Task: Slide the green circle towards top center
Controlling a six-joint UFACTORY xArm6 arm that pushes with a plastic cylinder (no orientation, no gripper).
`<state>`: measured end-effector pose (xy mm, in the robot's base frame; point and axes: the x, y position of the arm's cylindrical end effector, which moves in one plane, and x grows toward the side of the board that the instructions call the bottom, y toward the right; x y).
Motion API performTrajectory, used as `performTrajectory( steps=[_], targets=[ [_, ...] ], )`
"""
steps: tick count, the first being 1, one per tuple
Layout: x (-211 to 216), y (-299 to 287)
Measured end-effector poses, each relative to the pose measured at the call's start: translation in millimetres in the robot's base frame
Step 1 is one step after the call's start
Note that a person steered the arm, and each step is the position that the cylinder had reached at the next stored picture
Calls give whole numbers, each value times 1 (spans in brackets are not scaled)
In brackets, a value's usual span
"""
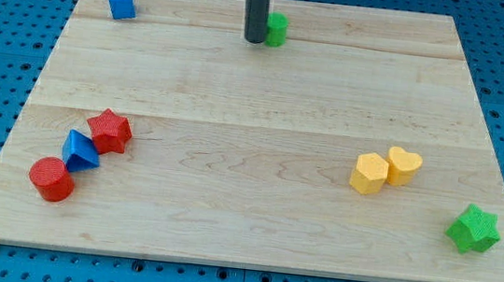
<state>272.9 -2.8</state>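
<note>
The green circle [276, 29] sits near the view's top centre of the wooden board [257, 95], partly hidden behind my rod. My tip [254, 39] rests on the board at the circle's left side, touching or almost touching it. The dark rod rises straight up out of the view's top.
A blue cube [121, 1] is at the top left. A red star [109, 131], a blue triangle [80, 151] and a red cylinder [51, 179] cluster at the bottom left. A yellow hexagon [370, 173] and yellow heart [404, 165] touch at the right. A green star [474, 229] is at the bottom right.
</note>
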Motion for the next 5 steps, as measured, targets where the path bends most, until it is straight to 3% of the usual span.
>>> performTrajectory(
  steps=[1,2,4,5],
  targets=[
    [23,-3],
    [35,39],
    [-15,51],
    [-14,51]
  ],
)
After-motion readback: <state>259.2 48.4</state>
